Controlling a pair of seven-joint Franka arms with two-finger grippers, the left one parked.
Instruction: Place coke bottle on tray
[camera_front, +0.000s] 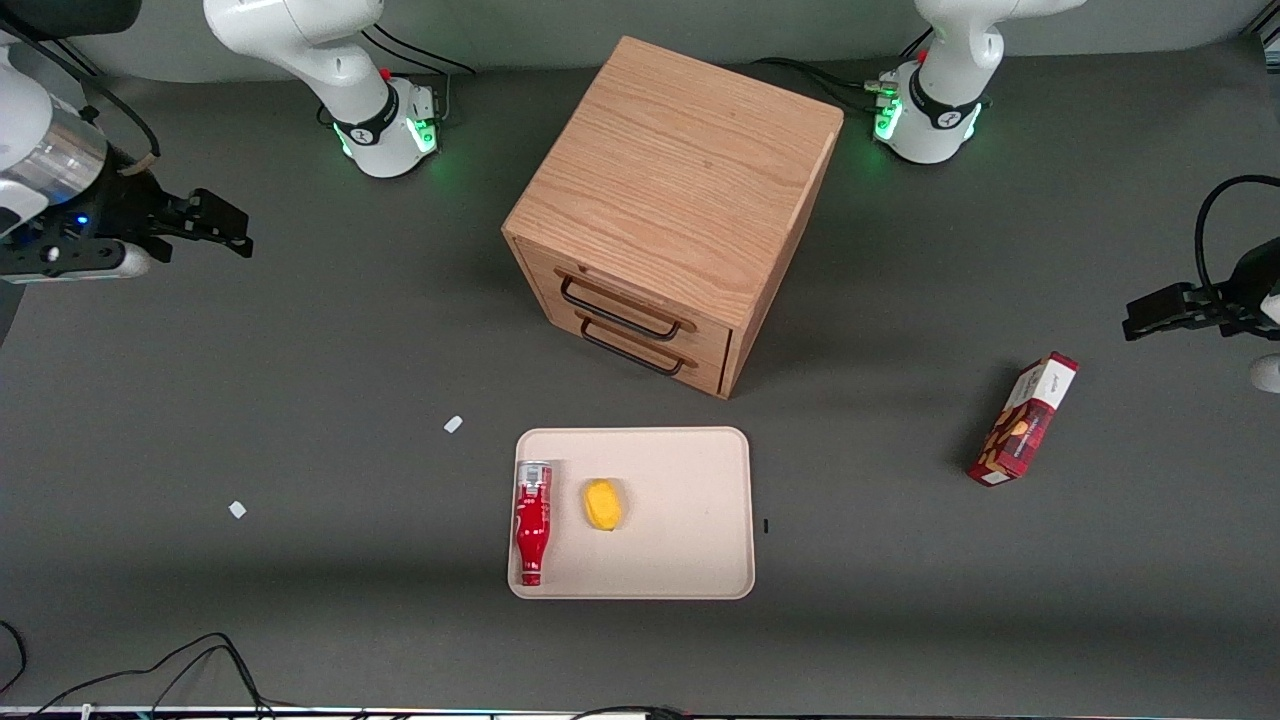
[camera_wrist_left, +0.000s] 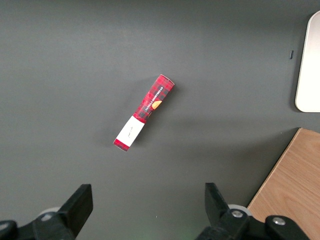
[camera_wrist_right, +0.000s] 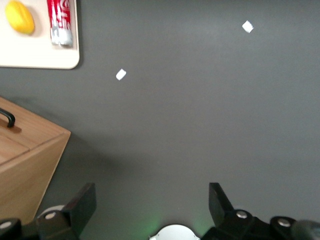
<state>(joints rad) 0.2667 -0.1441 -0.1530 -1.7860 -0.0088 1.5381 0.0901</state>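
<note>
Front view: the coke bottle (camera_front: 533, 521) is lying flat on the tray (camera_front: 690, 560), right beside a yellow lemon-looking thing (camera_front: 603, 504), so I'd call the job basically done. My hand (camera_front: 205, 230) hangs well off toward the working arm's end, fingers spread, holding nothing.

Right wrist view: dark grey table (camera_wrist_right: 200, 115), two white scraps (camera_wrist_right: 120, 74), cabinet corner (camera_wrist_right: 25, 160).

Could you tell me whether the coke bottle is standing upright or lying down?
Lying down: the coke bottle rests lengthwise on the tray; gripper open, away.
</note>
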